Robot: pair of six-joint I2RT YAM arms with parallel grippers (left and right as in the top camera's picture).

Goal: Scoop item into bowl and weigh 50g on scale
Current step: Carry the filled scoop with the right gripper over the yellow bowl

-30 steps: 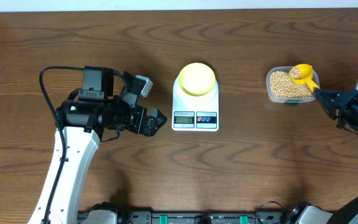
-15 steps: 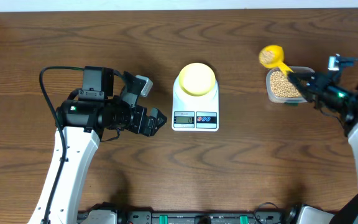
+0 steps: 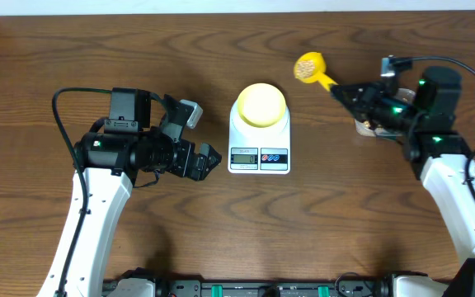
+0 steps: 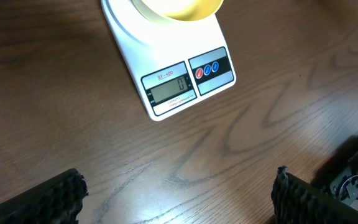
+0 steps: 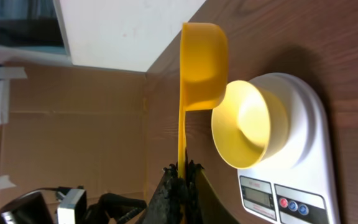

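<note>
The pale yellow-green bowl [image 3: 261,104] sits empty on the white scale [image 3: 259,148]. My right gripper [image 3: 346,91] is shut on the handle of the yellow scoop [image 3: 309,67], which holds beige beans and hangs to the right of the bowl, above table level. In the right wrist view the scoop [image 5: 202,65] is just beside the bowl [image 5: 247,124], and the gripper [image 5: 182,171] pinches its handle. The clear tub of beans [image 3: 366,124] is mostly hidden under my right arm. My left gripper [image 3: 209,160] is open and empty, left of the scale; the scale's display [image 4: 171,88] reads 0.
My left arm and its cable [image 3: 64,107] occupy the left side of the table. A cardboard wall [image 5: 73,124] shows beyond the table's left edge in the right wrist view. Equipment lies along the front edge [image 3: 246,289].
My right gripper has lifted the scoop of beans out of the tub and carried it left toward the bowl. The left arm has not moved.
</note>
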